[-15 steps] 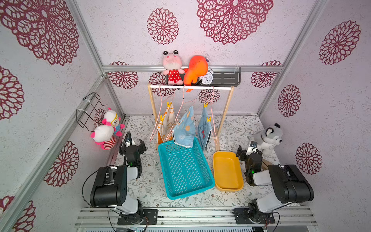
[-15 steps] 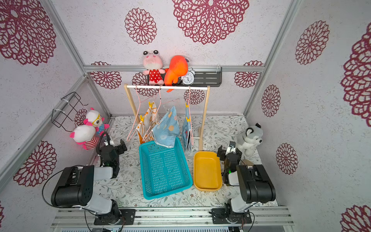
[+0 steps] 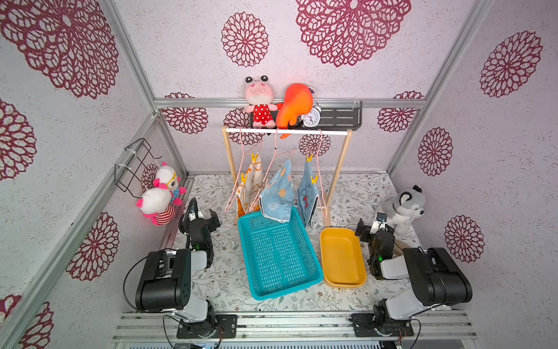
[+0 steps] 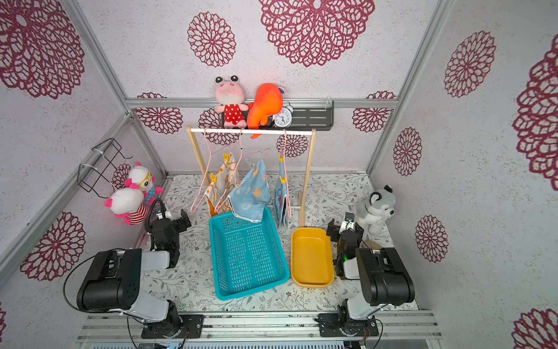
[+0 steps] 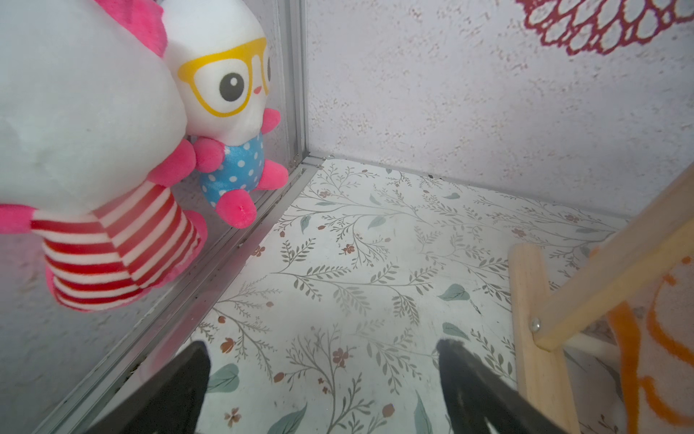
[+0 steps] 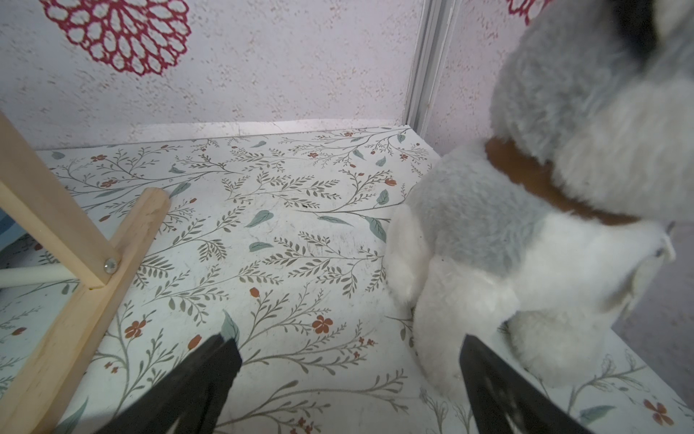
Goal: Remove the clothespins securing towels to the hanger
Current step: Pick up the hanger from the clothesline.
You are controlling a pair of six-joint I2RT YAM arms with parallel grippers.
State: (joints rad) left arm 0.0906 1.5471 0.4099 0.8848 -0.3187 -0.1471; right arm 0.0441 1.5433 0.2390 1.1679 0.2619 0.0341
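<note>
Nothing really moved since the earlier frame, both arms sat parked just the same. Left gripper (image 3: 203, 215) was spread wide open and empty over the floral mat, well apart from the yellow clothespins (image 3: 255, 157). Those were all clipped on the two outer towels (image 3: 279, 193), up on the hanger rack (image 3: 332, 131) behind the teal basket (image 3: 283, 290). Right gripper (image 3: 374, 226) was open and empty too, just beside the husky plush (image 3: 403, 208). Only the top views caught the pins. Left wrist view got just an orange-print towel edge (image 5: 661, 338), and right wrist mostly got the husky.
</note>
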